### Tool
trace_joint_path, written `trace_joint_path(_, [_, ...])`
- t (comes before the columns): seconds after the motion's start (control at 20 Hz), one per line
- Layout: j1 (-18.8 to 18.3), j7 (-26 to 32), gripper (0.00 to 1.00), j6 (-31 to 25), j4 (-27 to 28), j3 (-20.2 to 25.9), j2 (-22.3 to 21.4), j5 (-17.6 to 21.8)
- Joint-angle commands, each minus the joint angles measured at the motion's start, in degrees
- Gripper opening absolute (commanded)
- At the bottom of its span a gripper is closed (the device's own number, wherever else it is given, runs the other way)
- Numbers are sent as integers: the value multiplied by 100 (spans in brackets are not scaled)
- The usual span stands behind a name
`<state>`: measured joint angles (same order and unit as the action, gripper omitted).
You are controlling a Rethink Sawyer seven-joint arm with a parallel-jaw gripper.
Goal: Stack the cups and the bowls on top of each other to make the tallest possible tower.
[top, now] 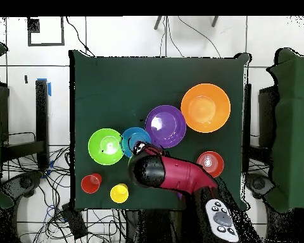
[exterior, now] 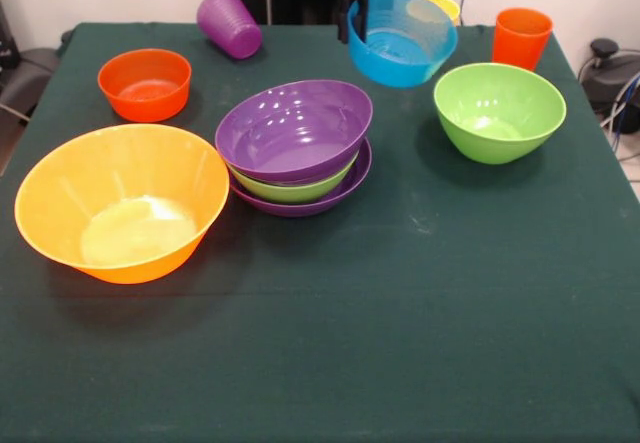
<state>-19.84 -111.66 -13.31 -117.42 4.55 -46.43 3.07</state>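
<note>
Nearest on the dark green counter (exterior: 400, 343): very large yellow-orange plastic bowl (exterior: 122, 203), upright. Behind it, the tower (exterior: 296, 148): 3 nested bowls, wide purple over green over purple, the top 1 tilted. Lone green plastic bowl (exterior: 499, 110) stands well apart from the tower. Further back: small red-orange bowl (exterior: 145, 84). The pincer (exterior: 349, 13) is clamped on the rim of the small blue plastic bowl (exterior: 402, 38), apparently lifted and tilted. Farthest: ribbed purple tumbler (exterior: 229, 24) on its side, orange-red tumbler (exterior: 521, 37) upright, yellow cup (top: 119, 193).
</note>
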Motion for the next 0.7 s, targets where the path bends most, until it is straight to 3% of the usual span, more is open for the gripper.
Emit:
trace_joint_path(0.05, [-367, 231, 0, -158, -43, 754, 60, 451])
trace_joint_path(0.7, [-870, 588, 0, -372, 772, 1156, 709, 984])
